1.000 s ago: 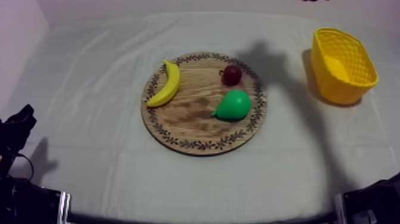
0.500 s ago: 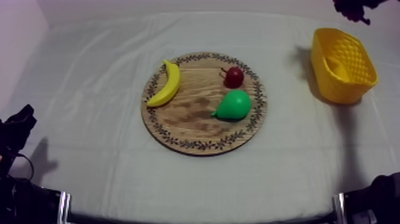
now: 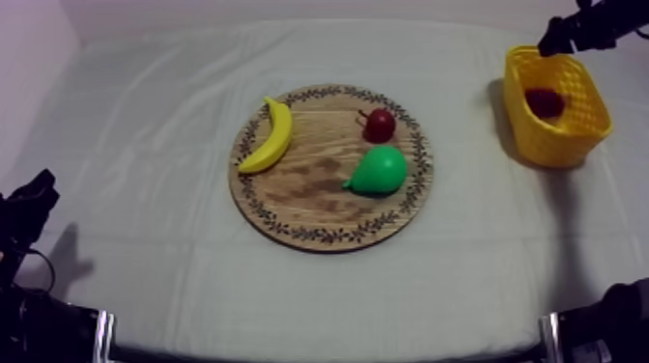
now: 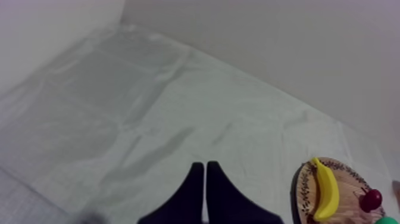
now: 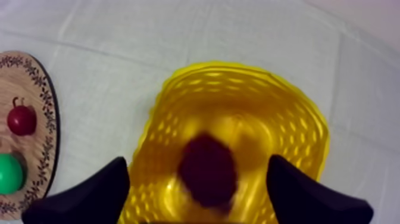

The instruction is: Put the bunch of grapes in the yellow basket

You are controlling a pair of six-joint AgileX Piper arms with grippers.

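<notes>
Resting low at the table's left side, my left gripper point(image 3: 29, 205) has its two fingers pressed together into a narrow wedge, holding nothing, over bare cloth point(image 3: 174, 270). Further in, mid-table, lies the wooden board point(image 3: 319, 217). A banana point(image 3: 271, 136) lies along the board's left part, a pear point(image 3: 379, 171) sits right of centre, and a small red fruit point(image 3: 379, 124) is just beyond the pear. Well to the right and farther back stands the yellow basket point(image 3: 550, 145), with the bunch of grapes point(image 3: 545, 101) inside it as a dark red mass. Farthest off, my right gripper point(image 3: 552, 43) hangs over the basket's far rim, its fingers spread wide apart with nothing gripped and the grapes below them.
</notes>
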